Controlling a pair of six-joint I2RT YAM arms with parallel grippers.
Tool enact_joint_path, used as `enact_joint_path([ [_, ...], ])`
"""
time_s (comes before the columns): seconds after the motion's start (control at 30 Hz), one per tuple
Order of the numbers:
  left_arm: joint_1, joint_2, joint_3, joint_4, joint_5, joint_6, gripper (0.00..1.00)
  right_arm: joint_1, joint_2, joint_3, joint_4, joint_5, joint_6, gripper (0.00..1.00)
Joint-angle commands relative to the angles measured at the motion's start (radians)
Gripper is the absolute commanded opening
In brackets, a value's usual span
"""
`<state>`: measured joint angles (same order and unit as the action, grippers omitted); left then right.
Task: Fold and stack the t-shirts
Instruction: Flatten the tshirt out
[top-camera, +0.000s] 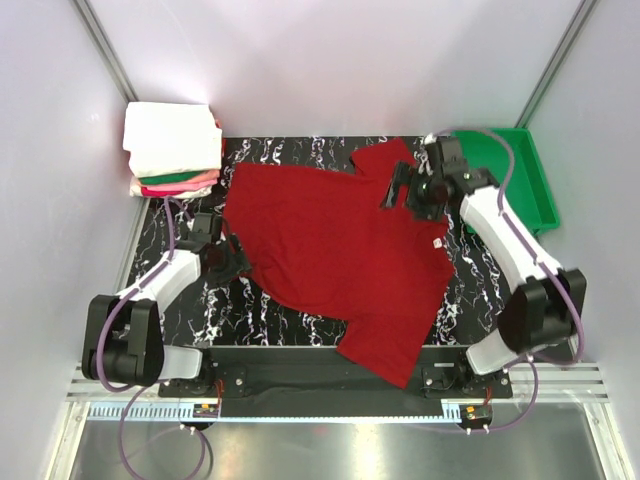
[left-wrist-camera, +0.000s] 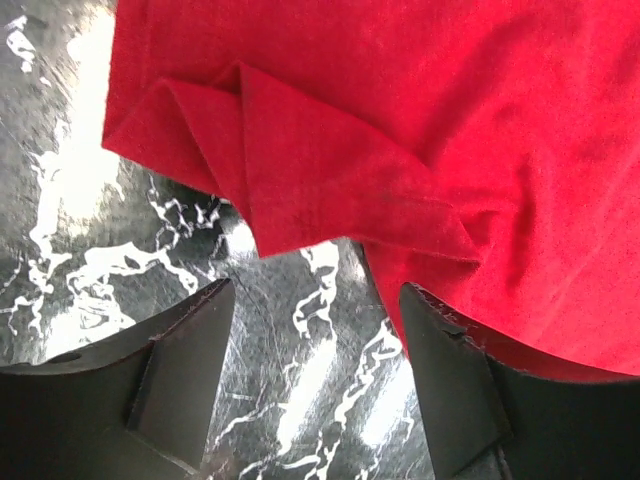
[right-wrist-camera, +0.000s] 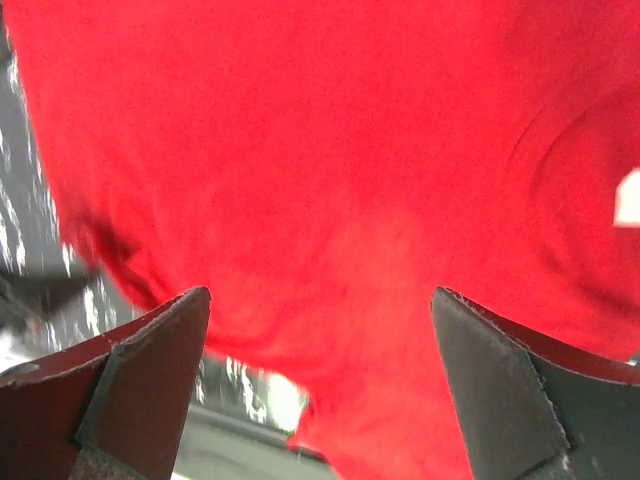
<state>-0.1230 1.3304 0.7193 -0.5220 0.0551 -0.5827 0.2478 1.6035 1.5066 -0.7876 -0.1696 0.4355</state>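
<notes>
The red t-shirt (top-camera: 335, 255) lies unfolded on the worktop (top-camera: 300, 155), left gripper (left-wrist-camera: 315, 300) and right gripper (right-wrist-camera: 320, 300) both with fingers open and empty, so pinching the rumpled hem corner looks next.

Red t-shirt (top-camera: 340, 255): soft matt cloth; I see a fine fuzzy nap up close.
Table top (top-camera: 215, 312): glossy black with white marbling, glare on my left wrist view.
Folded t-shirts (top-camera: 172, 150), upper left: matt cloth.
Tray (top-camera: 537, 188), upper right: smooth green plastic.
Left gripper (left-wrist-camera: 315, 300): 2 matt dark fingers.
</notes>
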Motion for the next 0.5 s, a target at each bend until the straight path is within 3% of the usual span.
enact_joint_path([
  [0.0,0.017,-0.008,-0.011,0.137,-0.020,-0.014,0.71,0.037,-0.158,-0.173,0.014,-0.064,0.040,0.98],
  [0.17,0.039,0.018,-0.034,0.169,-0.032,-0.011,0.67,0.045,-0.354,-0.305,-0.016,-0.070,0.048,0.99],
  [0.47,0.048,0.072,-0.038,0.212,-0.009,-0.012,0.56,0.045,-0.429,-0.367,-0.067,-0.057,0.031,0.99],
])
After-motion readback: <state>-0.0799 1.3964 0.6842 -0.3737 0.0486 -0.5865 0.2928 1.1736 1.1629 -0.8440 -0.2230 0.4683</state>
